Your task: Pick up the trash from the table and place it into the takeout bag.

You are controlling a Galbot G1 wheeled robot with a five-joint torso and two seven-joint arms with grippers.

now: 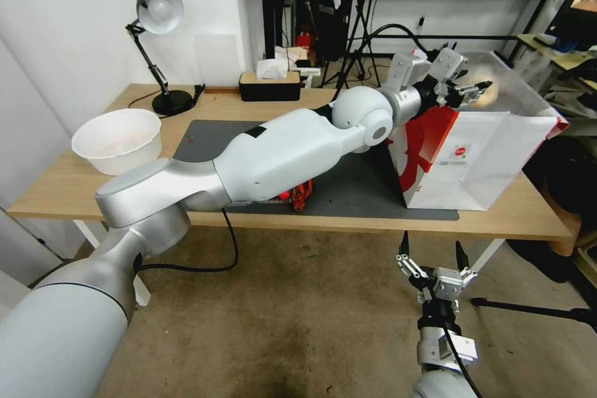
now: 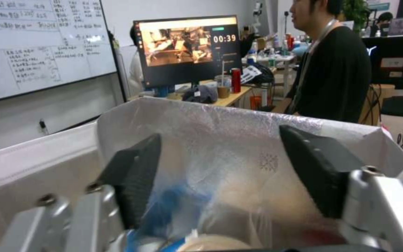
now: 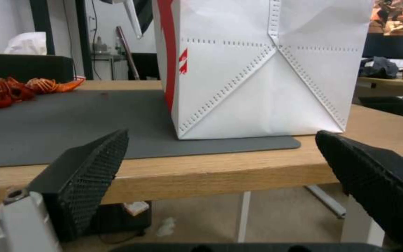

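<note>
Now the left gripper (image 1: 467, 88) hangs over the open takeout bag (image 1: 472, 161), jaws spread wide and empty. Trash (image 2: 220, 206) lies inside. Lift straight up, clear of the rim. A red-orange heap (image 1: 298, 194) waits on the mat. The right gripper (image 1: 433, 261) idles low, jaws spread.

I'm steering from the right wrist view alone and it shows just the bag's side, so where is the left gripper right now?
Observer: The left gripper hangs over the takeout bag's open top, fingers apart.
Operator: Anything in the bag?
Observer: Yes. The left wrist view shows clear plastic over blue and pale shapes, inside the silvery lining.
Operator: What sits on the table outside my view?
Observer: A white bowl stands at the left end of the table.
</note>
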